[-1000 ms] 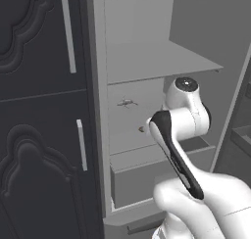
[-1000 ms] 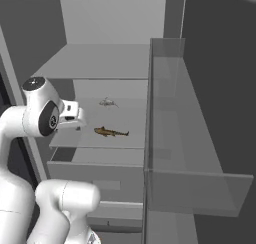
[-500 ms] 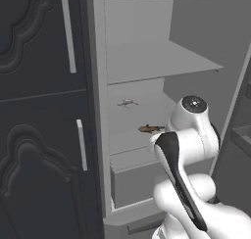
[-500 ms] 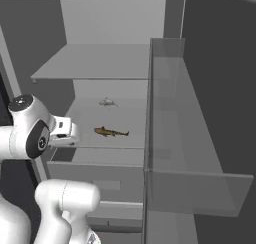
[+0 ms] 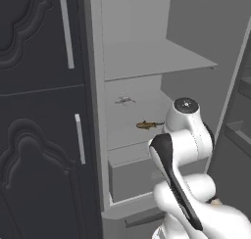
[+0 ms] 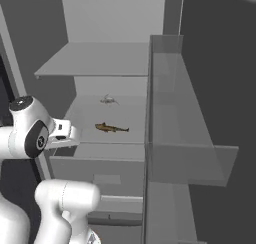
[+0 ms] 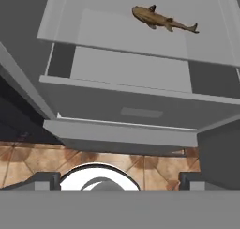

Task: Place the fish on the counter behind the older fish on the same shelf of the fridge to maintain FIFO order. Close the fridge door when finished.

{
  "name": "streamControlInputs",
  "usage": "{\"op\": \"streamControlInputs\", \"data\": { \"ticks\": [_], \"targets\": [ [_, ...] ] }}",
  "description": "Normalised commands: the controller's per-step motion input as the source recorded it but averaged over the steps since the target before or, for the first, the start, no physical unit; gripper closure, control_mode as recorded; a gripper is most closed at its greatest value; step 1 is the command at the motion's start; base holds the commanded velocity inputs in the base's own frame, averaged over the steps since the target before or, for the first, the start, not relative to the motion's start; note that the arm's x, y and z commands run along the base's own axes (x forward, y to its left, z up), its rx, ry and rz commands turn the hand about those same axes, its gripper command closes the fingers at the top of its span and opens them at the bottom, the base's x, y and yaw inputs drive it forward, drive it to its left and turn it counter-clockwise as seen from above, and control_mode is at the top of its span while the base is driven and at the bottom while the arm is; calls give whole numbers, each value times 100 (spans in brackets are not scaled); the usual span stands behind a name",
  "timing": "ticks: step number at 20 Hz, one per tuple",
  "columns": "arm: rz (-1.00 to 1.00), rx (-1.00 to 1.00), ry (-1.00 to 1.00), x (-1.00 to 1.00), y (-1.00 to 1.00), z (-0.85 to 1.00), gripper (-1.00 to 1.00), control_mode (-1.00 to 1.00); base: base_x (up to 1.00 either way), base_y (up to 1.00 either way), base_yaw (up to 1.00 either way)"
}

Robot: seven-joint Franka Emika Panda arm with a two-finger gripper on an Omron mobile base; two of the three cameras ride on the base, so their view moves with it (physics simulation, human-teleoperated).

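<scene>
Fridge (image 5: 132, 47) open, light-grey inside; dark cabinets (image 5: 39, 135) at left, fridge door (image 6: 215, 88) swung wide at right. Older fish (image 6: 111, 128) lies flat near front of shelf (image 6: 85, 113), drawer front (image 7: 136, 111) directly below. Silvery-grey fish (image 6: 108, 100) farther back on same shelf, well apart. Jaws hang low outside fridge, below shelf, seemingly apart — tips barely visible. Brown tile floor (image 7: 159, 169) beneath.

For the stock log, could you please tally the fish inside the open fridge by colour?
Golden-brown fish: 1, at the front of the shelf.
Silvery-grey fish: 1, behind it on the same shelf.
Total: 2 fish.
</scene>
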Motion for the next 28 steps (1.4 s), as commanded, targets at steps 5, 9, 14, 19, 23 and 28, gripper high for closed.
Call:
{"op": "streamControlInputs", "data": {
  "ticks": [5,9,14,19,23,28],
  "targets": [
    [0,0,0,0,0,0,-100,100,-100,0,-8],
    [0,0,0,0,0,0,-100,100,-100,0,-8],
    [0,0,0,0,0,0,-100,100,-92,-3,-4],
    [0,0,0,0,0,0,-100,100,-45,-20,5],
    [0,0,0,0,0,0,-100,100,-63,-3,13],
    [0,0,0,0,0,0,-100,100,-14,-13,17]
  ]
}}
